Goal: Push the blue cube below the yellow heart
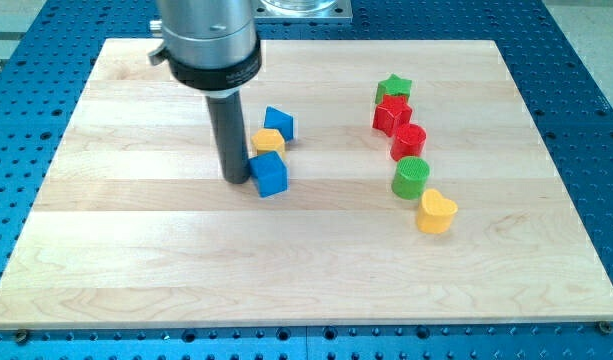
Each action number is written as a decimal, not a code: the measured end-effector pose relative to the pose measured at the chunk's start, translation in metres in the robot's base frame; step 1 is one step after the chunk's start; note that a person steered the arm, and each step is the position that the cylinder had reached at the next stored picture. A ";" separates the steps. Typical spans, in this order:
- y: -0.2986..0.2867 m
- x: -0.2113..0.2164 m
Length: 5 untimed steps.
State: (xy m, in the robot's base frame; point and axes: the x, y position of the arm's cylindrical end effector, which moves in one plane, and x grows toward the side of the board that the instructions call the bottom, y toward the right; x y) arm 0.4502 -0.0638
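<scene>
Rod tip (235, 181) down on the wooden surface (136, 260), touching the left side of the blue cube (270, 173).

There are no jaws on this arm; it ends in a plain dark rod and holds nothing. The blue cube sits left of the surface's centre. A small yellow block (269, 140) lies just above it, touching or nearly so, and a second blue block (280, 122) lies just above that. The yellow heart (437, 211) sits well apart on the view's right, at the lower end of a slanting row: a green cylinder (411, 177) beside it, then a red cylinder (409, 140), a red star (392, 114) and a green star (394, 88) at the top.
</scene>
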 end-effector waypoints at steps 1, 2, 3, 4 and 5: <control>0.061 0.014; 0.091 0.026; 0.107 0.042; 0.115 0.071; 0.137 0.094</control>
State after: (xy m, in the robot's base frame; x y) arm 0.5439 0.0728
